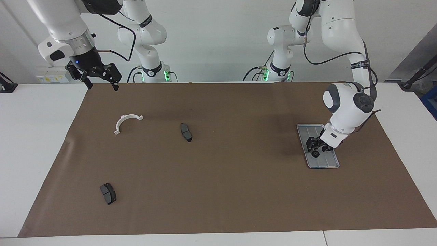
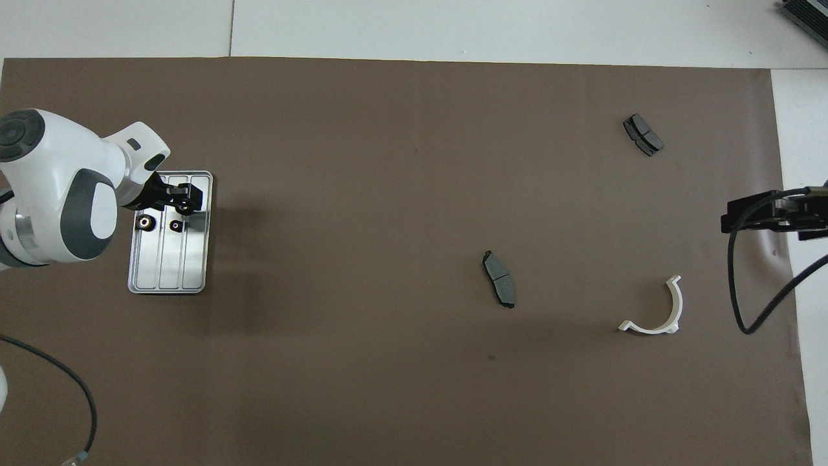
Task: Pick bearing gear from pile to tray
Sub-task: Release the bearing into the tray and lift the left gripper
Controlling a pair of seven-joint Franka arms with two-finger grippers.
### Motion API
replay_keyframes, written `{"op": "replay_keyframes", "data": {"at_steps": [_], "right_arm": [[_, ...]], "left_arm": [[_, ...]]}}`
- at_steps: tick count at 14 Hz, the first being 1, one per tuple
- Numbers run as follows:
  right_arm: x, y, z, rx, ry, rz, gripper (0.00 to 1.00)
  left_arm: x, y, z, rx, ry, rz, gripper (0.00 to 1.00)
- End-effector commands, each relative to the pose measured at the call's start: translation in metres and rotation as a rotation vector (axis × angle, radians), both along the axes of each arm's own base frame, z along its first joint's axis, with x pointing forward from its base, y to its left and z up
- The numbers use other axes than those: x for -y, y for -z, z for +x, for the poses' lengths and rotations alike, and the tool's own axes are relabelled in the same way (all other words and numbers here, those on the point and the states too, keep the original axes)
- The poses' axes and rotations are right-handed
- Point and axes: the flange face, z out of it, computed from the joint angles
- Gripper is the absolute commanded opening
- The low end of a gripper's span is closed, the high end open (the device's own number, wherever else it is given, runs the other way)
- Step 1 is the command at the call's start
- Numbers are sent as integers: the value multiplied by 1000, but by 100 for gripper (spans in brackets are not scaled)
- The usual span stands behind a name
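The silver tray (image 1: 324,162) (image 2: 168,272) lies near the left arm's end of the brown mat. Two black bearing gears (image 2: 145,222) (image 2: 175,225) rest in it side by side. My left gripper (image 1: 315,149) (image 2: 186,200) hangs low over the tray, fingers spread. A third black gear (image 1: 316,154) lies on the tray just under its tips. What is left of the pile is two dark brake pads (image 1: 186,132) (image 1: 108,193) and a white half-ring bracket (image 1: 126,122). My right gripper (image 1: 102,85) waits open and empty above the middle of the mat's edge at its own end.
The brown mat (image 1: 218,191) covers most of the white table. The brake pads (image 2: 499,278) (image 2: 643,134) and the bracket (image 2: 656,310) lie well apart toward the right arm's end. The right arm's black cable (image 2: 744,304) hangs beside the bracket.
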Motion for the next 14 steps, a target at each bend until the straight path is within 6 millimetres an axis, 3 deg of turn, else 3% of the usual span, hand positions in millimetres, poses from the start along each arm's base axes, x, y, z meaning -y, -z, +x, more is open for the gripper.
{"op": "replay_keyframes", "data": {"at_steps": [1,4,8,9,11,14], "right_arm": [[0,-1,-8,5,-14,20,100],[0,-1,-8,5,-15,20,100],[-1,-5,-5,19,-17,13,100],[-1,-9,-3,20,-17,10,100],[0,-28,-3,22,-15,13,100],[-1,-27,-2,23,-15,16,100]], "left_arm": [[-1,-31,2,-16,-9,-2,74],[-10,-95,16,-68,-9,-7,75],[-14,-167,13,-111,-6,-10,90],[-13,-176,9,-140,-3,-12,92],[-6,-212,-5,-117,4,-13,100],[1,-273,-43,-102,19,-8,100]]}}
